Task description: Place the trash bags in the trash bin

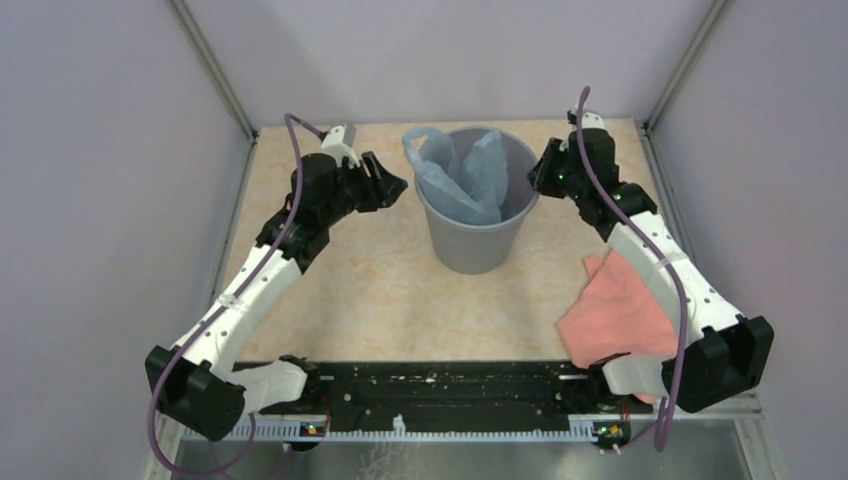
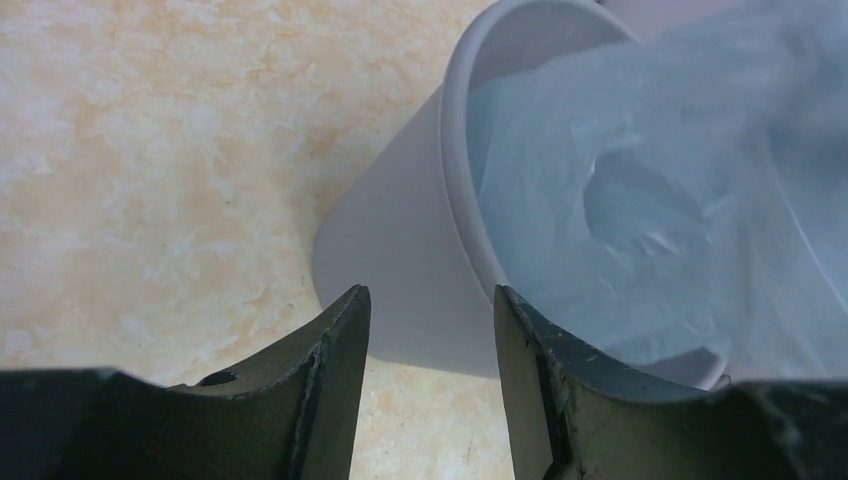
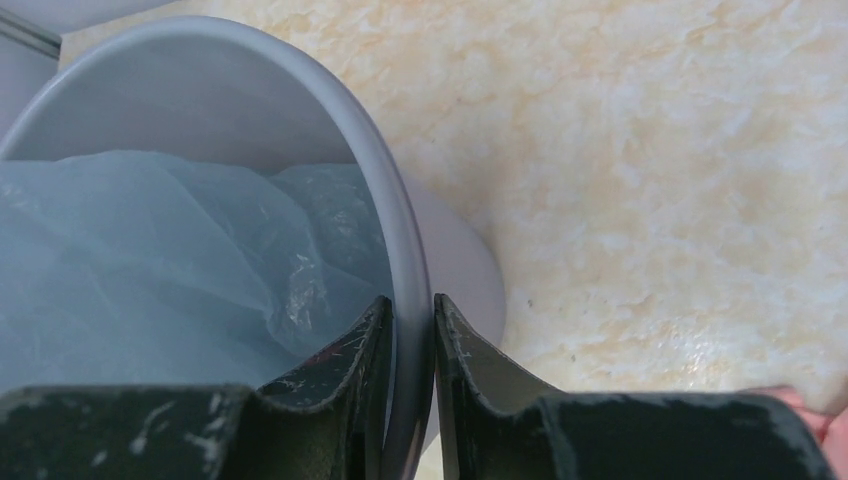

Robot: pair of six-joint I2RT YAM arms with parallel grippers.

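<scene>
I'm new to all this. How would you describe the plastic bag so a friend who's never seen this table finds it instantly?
Find the grey bin standing toward the back of the beige table. The bag sits inside it, bunched up and poking above the rim. It is thin, see-through pale blue and crinkly, unlike the opaque salmon-pink cloth lying on the table.

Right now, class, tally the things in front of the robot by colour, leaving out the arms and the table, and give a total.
Grey: 1, the trash bin
Pale blue: 1, the trash bag
Salmon pink: 1, the cloth
Total: 3
</scene>
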